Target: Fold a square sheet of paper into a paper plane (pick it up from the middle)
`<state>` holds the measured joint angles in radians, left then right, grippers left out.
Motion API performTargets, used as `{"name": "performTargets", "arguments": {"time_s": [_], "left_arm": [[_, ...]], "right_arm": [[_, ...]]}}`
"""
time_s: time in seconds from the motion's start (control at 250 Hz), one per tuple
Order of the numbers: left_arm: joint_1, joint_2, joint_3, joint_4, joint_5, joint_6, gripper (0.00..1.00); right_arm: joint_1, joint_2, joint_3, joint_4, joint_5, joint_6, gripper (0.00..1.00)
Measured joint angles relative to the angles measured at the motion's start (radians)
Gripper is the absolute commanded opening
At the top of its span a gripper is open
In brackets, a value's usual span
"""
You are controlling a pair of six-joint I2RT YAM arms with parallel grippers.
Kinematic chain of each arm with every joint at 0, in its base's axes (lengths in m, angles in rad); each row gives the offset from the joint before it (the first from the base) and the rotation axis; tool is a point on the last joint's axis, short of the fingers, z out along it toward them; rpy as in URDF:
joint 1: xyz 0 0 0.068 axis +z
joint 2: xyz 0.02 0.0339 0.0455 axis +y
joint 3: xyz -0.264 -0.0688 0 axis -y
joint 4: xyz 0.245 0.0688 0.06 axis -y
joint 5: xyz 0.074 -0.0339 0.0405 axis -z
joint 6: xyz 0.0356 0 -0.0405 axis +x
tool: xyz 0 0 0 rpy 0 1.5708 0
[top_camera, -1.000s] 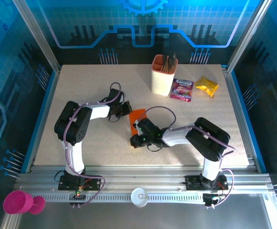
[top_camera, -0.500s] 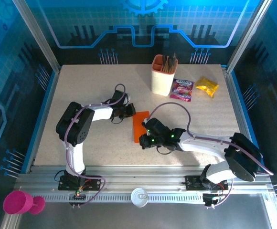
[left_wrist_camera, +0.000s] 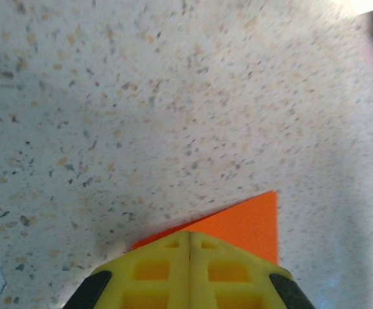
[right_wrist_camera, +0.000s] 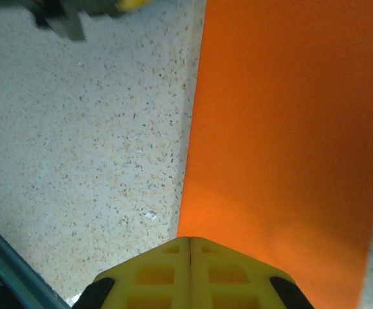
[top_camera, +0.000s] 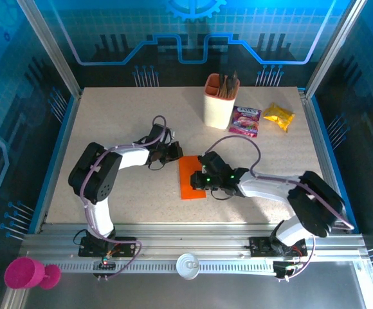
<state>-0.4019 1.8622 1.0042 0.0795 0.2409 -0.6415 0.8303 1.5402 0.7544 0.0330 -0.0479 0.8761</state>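
Paper first: we see the square sheet of paper (top_camera: 190, 179) lying flat on the table (top_camera: 116, 116), about mid-table, between the two arms. Left gripper (top_camera: 171, 153) has its fingers pressed together, tip at the sheet's far-left corner; right gripper (top_camera: 200, 181) is likewise pressed together, tip over the sheet near its left edge. We cannot tell whether either tip actually touches it.

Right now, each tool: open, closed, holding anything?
Left tool: closed, tip over the orange paper; grip cannot be told.
Right tool: closed, tip at the paper's edge; grip cannot be told.
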Motion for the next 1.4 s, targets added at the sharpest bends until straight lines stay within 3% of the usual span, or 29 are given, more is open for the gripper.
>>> {"name": "performTargets", "arguments": {"time_s": [0.391,1.003,1.398], "left_arm": [[0.005,-0.162,-0.118,0.004,0.047,-0.042,0.0],[-0.064,-0.055,-0.194,0.097,0.082,-0.147,0.0],[-0.034,0.011,-0.09,0.049,0.077,-0.146,0.0]], "right_arm": [[0.02,0.208,0.046,0.187,-0.088,0.061,0.0],[0.004,0.335,-0.075,0.608,-0.196,0.194,0.0],[0.0,0.335,-0.056,0.554,-0.196,0.179,0.0]]}}
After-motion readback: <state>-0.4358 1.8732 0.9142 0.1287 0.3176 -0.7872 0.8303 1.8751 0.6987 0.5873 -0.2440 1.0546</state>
